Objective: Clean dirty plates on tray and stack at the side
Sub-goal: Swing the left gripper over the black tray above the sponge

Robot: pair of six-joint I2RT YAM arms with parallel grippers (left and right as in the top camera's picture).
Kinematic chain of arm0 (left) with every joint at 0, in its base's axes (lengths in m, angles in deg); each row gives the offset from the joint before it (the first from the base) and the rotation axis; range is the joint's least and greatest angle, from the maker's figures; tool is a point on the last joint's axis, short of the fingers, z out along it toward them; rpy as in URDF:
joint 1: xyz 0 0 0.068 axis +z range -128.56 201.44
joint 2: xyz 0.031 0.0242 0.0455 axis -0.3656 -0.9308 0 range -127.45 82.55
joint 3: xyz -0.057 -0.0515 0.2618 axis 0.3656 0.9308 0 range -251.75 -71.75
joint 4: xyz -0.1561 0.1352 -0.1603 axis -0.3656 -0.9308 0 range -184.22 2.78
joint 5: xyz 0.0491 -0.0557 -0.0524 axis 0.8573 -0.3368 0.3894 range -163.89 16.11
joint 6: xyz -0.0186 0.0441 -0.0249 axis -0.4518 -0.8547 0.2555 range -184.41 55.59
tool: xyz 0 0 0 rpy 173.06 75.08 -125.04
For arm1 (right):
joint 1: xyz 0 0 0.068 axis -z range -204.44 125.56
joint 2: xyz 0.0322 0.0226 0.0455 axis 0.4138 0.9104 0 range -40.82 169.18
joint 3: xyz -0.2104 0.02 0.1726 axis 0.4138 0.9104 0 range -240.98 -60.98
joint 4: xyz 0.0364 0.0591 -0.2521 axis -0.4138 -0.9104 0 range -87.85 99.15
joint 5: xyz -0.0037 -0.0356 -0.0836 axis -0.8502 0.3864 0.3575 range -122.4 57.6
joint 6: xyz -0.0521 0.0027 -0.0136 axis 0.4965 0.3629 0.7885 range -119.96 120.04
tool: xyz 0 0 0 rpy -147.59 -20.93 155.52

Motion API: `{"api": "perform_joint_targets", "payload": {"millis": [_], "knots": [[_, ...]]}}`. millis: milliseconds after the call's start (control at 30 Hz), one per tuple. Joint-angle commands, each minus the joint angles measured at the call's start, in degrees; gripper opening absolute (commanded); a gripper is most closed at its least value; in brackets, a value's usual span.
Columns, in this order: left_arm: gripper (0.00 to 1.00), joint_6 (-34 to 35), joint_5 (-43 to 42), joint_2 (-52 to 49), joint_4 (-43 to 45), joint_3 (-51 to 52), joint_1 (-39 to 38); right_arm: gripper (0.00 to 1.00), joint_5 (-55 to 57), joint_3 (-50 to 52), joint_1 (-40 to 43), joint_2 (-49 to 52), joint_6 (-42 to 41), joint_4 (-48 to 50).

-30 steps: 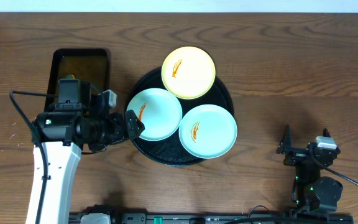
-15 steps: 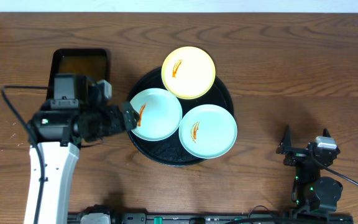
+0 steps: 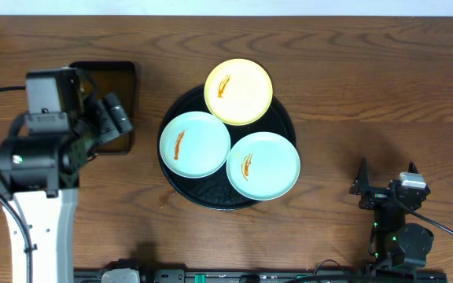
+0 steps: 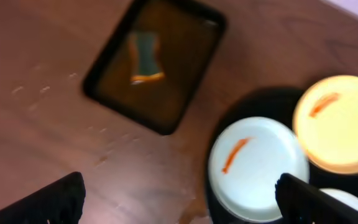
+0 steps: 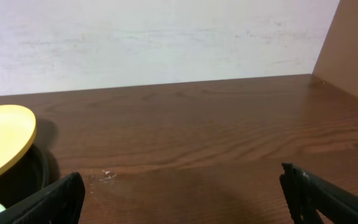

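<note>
**Overhead.** The round black tray (image 3: 203,190) sits mid-tabletop (image 3: 368,86). It carries all three plates. The yellow plate (image 3: 238,91) is at the far side and overhangs the rim. The left mint plate (image 3: 195,144) and right mint plate (image 3: 263,166) are nearer, and each touches its neighbours. Three plates crowd the tray, which is probably why they ride on the rim. Each bears an orange smear, so none is cleaned and none is stacked at the side.

The left tool (image 3: 119,119) hangs over the near right corner of the rectangular tray (image 3: 126,82), apart from the plates. I judge it is there to fetch a wiper. The right tool (image 3: 386,174) is parked well apart at the right, leaving bare tabletop beside the tray for stacking.

Against half a second ago, the left tool has drawn back from the left mint plate's edge, going leftward and, it seems, upward. The plates, tray and right arm are unchanged.

**Left wrist.** The view is blurred. The fingers show only at the two bottom corners, spread wide with nothing between them, so the tool is released. The rectangular tray has a brownish floor, with a green pad (image 4: 143,55) in it that has an orange edge. The left mint plate and yellow plate are lower right.

**Right wrist.** The fingers sit at both bottom corners, equally spread and empty. The yellow plate's edge is at the left, with bare tabletop and a pale wall (image 5: 166,37) ahead.
</note>
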Motion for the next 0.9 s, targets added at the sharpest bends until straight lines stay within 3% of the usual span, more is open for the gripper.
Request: {"api": "perform_joint_targets", "payload": {"millis": [0,100,367,867], "knots": [[0.98,-0.44,3.76,-5.16,-3.91,-6.16,3.21,0.99,0.37,0.09,0.46,-0.09,0.42,-0.28],[0.98,-1.03,3.72,-10.86,-7.28,-10.84,6.32,0.99,0.37,0.09,0.46,-0.09,0.42,-0.28],[0.98,-0.98,3.96,-22.27,-2.19,-11.26,8.7,0.99,0.37,0.09,0.46,-0.09,0.42,-0.26],[0.98,-1.42,3.98,-42.32,18.23,-10.69,10.1,0.99,0.37,0.09,0.46,-0.09,0.42,-0.26]]}}
